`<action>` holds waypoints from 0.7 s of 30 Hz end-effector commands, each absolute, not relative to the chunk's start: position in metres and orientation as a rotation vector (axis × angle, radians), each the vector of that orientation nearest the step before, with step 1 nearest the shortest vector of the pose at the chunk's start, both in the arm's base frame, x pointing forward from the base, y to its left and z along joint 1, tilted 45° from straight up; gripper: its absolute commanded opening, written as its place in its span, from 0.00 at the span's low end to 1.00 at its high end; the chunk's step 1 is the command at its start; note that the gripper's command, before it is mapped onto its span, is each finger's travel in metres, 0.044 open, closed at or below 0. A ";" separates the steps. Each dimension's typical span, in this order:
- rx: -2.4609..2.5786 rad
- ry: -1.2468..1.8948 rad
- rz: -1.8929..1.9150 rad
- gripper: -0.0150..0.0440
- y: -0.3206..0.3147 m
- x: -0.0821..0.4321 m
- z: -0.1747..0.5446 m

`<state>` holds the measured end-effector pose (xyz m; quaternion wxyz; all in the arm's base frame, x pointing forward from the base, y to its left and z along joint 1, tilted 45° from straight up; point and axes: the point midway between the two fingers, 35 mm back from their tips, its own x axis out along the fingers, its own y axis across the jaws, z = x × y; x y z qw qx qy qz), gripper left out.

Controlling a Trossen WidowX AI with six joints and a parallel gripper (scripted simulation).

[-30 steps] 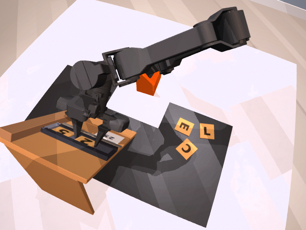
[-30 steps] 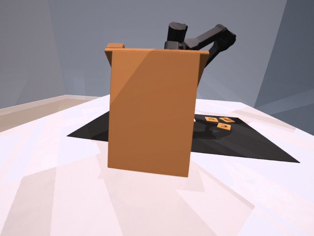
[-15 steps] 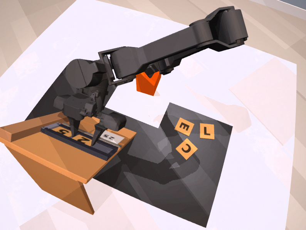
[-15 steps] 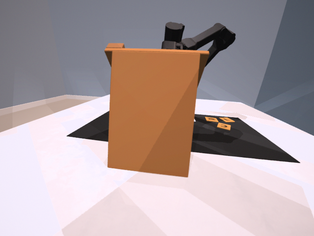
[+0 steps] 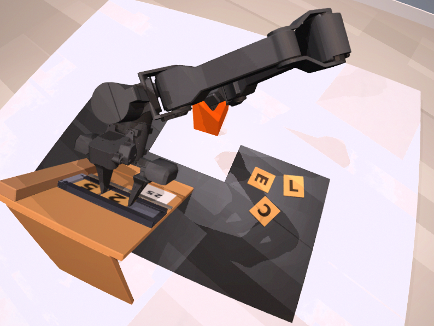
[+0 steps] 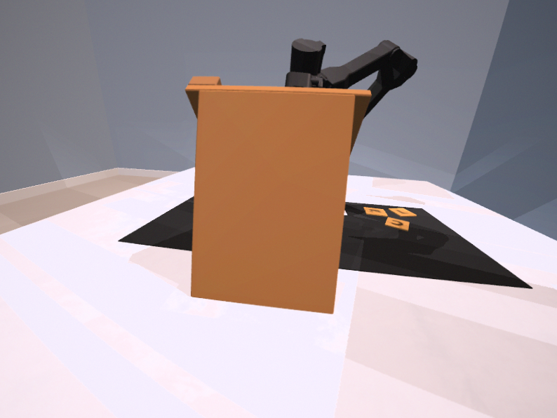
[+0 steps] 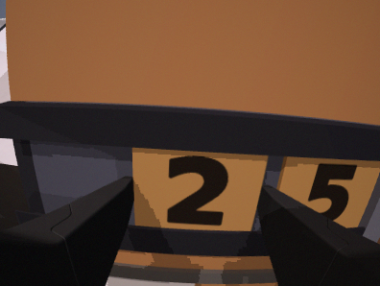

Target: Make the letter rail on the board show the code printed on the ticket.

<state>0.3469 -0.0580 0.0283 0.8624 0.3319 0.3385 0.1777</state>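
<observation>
The rail lies on the wooden counter. My gripper is shut on the 2 tile, which lies in the rail with a finger at each side edge. The 5 tile is in the rail too, right of the 2 in the wrist view, with a narrow gap between them. Bare rail shows left of the 2 there. The white ticket is behind the rail; its small print shows a 2 and a 5, and a finger partly covers it.
The E tile, L tile and C tile lie on the dark mat. A raised wooden block edges the counter. An orange block stands beneath the arm.
</observation>
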 end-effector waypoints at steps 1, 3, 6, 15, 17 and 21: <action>0.692 0.707 0.378 0.75 -0.061 0.344 0.031; 0.691 0.707 0.378 0.75 -0.062 0.342 0.032; 0.691 0.708 0.378 0.75 -0.064 0.340 0.033; 0.691 0.708 0.378 0.75 -0.068 0.334 0.036; 0.691 0.708 0.378 0.75 -0.069 0.333 0.036; 0.691 0.708 0.377 0.75 -0.071 0.331 0.038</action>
